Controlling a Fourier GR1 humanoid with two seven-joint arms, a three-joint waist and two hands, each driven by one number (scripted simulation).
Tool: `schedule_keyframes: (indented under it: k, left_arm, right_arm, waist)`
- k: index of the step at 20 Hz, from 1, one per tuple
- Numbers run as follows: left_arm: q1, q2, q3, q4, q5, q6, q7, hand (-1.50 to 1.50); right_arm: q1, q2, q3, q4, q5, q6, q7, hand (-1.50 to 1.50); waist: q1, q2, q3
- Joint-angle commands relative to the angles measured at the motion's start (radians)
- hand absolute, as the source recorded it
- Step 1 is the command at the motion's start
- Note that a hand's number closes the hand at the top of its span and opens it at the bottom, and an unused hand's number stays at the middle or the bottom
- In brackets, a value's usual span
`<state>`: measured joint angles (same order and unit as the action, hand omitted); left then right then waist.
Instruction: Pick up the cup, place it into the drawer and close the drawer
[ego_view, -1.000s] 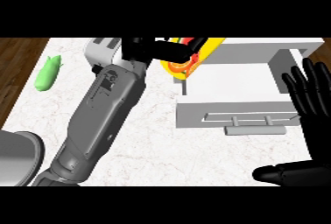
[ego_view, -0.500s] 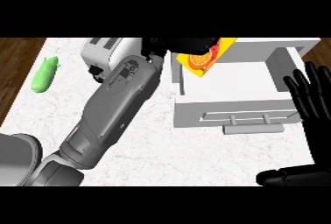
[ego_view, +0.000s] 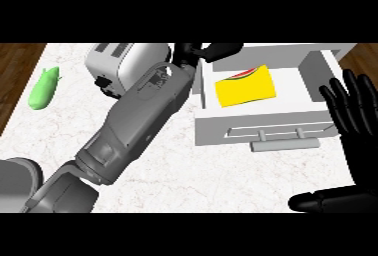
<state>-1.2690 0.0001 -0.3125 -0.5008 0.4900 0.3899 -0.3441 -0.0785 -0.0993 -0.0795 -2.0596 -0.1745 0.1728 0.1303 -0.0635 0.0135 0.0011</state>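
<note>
The yellow cup (ego_view: 246, 88), with a red and green print, lies on its side inside the open white drawer (ego_view: 258, 127), towards its left half. My left hand (ego_view: 210, 50) hovers just past the drawer's far left corner, apart from the cup, its fingers relaxed and holding nothing. Its grey forearm (ego_view: 140, 120) runs diagonally from the lower left across the counter. At the right edge my right hand (ego_view: 353, 107) rests open, fingers up, beside the drawer's right wall. The drawer's handle (ego_view: 285, 145) faces me.
A white toaster (ego_view: 118, 62) stands at the back, partly behind my left forearm. A green vegetable (ego_view: 44, 88) lies near the counter's left edge. Dark wood floor shows beyond the counter's left and right edges.
The cup has left my left hand and now lies in the drawer. The hand has let go and drawn back to the drawer's far left corner. My right hand has stayed put.
</note>
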Motion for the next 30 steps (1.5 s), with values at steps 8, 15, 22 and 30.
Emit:
schedule_keyframes:
  k: [8, 15, 22, 30]
  left_arm:
    - [-0.049, 0.0, -0.199, 0.111, 0.075, 0.067, -0.008, 1.5]
    - [-0.045, 0.0, -0.29, 0.097, 0.108, 0.103, 0.037, -1.5]
    - [-0.034, 0.0, -0.231, 0.053, 0.217, 0.049, -0.076, -1.5]
    - [-0.015, 0.0, -0.185, -0.05, 0.309, 0.02, -0.137, -1.5]
  right_arm:
    - [-0.081, 0.0, 0.012, 0.099, 0.001, 0.023, -0.045, -1.5]
    - [-0.112, 0.008, 0.008, 0.059, -0.042, 0.007, 0.01, -1.5]
    - [-0.1, -0.018, -0.035, 0.039, -0.125, 0.037, 0.038, -1.5]
    - [-0.027, -0.043, -0.056, -0.007, -0.197, 0.092, 0.043, -1.5]
  waist:
    - [-0.048, 0.015, 0.002]
    - [-0.056, 0.014, 0.001]
    - [-0.028, 0.009, 0.0]
    - [0.023, -0.009, -0.001]
